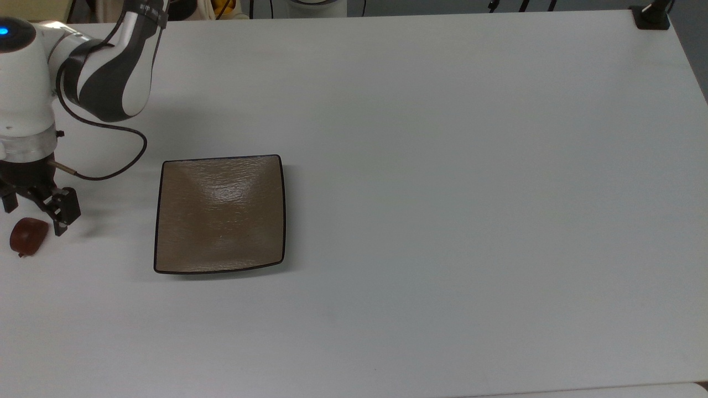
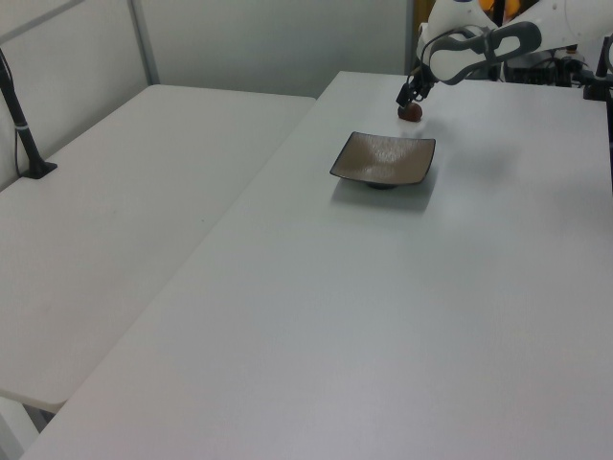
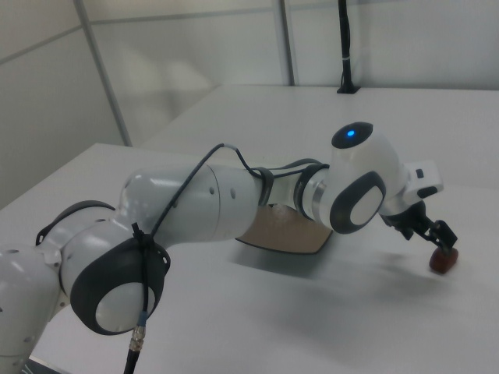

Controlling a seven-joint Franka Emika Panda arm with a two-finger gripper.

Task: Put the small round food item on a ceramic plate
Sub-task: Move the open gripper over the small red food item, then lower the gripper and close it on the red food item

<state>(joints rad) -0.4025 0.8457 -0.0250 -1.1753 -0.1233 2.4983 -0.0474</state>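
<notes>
Reddish-brown and glossy, the small round food item (image 1: 28, 236) lies on the white table (image 1: 442, 166) at the far left edge of the top view, at about nine o'clock from the ceramic plate (image 1: 220, 214) and well apart from it. A tiny dark stem tip points toward seven o'clock.

The gripper (image 1: 33, 213) hangs just above the item, at its twelve o'clock in the top view. Its two black fingers (image 1: 62, 210) are spread apart and grasp nothing. One stands just beside the item at its one o'clock; the other sits near the frame edge at eleven o'clock. The item lies below the gap, not yet between the fingertips.

In the right view, the gripper (image 3: 438, 234) sits up and to the left of the item (image 3: 443, 261).

The square tan-brown plate has a thin dark rim and nothing on it.
</notes>
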